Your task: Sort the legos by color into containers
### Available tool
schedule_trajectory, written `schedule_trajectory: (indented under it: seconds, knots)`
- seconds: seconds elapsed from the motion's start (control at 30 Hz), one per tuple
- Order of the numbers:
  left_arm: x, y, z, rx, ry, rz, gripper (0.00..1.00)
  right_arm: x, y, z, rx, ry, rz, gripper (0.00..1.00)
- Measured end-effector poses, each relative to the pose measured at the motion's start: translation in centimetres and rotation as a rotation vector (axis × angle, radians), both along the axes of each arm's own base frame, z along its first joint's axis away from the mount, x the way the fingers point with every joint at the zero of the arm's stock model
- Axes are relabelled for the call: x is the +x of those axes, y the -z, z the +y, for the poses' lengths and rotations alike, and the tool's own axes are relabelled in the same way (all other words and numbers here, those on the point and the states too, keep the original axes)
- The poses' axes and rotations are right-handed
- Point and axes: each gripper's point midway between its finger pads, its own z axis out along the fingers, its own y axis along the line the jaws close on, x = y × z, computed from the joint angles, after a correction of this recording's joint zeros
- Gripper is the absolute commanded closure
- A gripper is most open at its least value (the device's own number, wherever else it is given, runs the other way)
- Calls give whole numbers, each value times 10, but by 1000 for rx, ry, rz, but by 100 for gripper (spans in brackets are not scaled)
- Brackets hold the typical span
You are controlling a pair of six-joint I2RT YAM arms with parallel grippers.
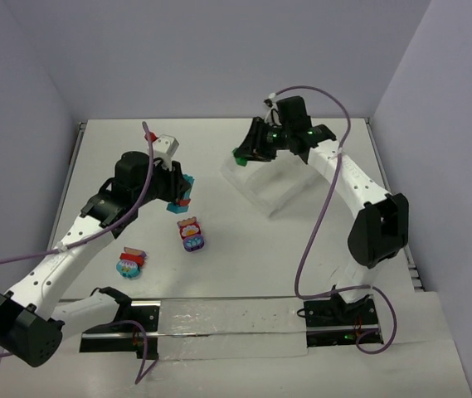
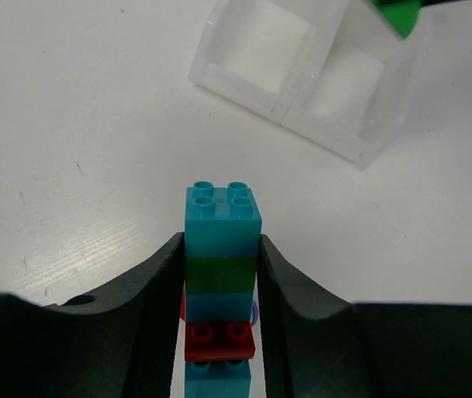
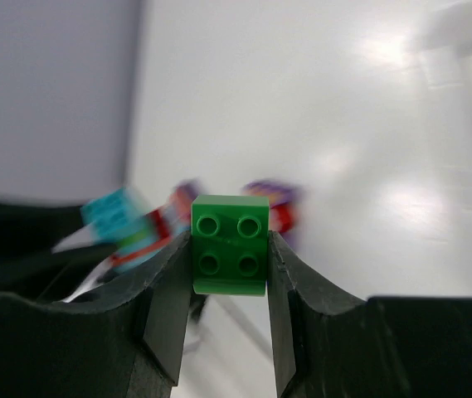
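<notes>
**Both hands full, tray half an arm away**

My left fingers [image 2: 157, 282] are pinched narrow on a teal stack [image 2: 221, 240], one pad on each flank. From the top down it reads teal, green, teal, a thin red plate, then teal again, studs visible to my wrist camera. Its foot hangs well above the table.

My right fingers [image 3: 169, 282] are clamped on a single green brick [image 3: 230, 245], its four studs facing my camera. From above, that brick sits at the far left corner of the clear tray [image 1: 273, 195], over its rim. The square compartments I can see look bare and milky.

Two more clumps lie loose on the table [image 1: 244, 265], well apart from the tray: a purple clump [image 1: 191, 235] with pink and red in it, just in front of my left wrist, and a teal-and-red clump [image 1: 129, 264] nearer my left forearm.

The table is matte white, with faint scratches and a fine grain close to my left fingers. A glossy clear strip [image 1: 227, 319] runs along its near edge between my bases. Purple cables [image 1: 318, 224] loop off both arms. Plain pale lavender-grey walls [image 1: 219, 50] close in on three sides.
</notes>
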Motion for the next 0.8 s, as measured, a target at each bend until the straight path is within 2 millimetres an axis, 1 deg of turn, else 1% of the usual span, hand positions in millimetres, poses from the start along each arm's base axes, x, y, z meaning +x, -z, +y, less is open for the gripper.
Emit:
schedule_trajectory:
  seconds: [0.07,0.17,0.23,0.33,0.4,0.47,0.57,0.63,0.7,0.8]
  knots:
    - [4,5,1,3,-25,25,100,20,7,-34,-135,168,-42,100]
    - [11,9,-1,-4,-58,57,100,42,12,-86,-310,375,-86,100]
    - [16,6,-4,-17,-74,70,100,55,16,-113,-391,473,-96,100]
    - [23,-2,-6,-38,-99,71,100,77,20,-141,-472,566,-91,100]
    - [28,-8,-8,-53,-113,73,100,95,25,-151,-515,608,-81,100]
    - [32,-13,-11,-69,-122,74,100,118,29,-158,-544,648,-83,100]
    - [36,-17,-14,-87,-131,81,100,143,45,-163,-581,690,-75,100]
    - [37,-15,-15,-92,-135,88,100,153,59,-168,-608,714,-55,99]
    - [39,-12,-16,-90,-137,97,100,157,72,-172,-631,731,-34,98]
    - [43,-5,-18,-80,-142,118,100,165,86,-179,-655,757,-11,95]
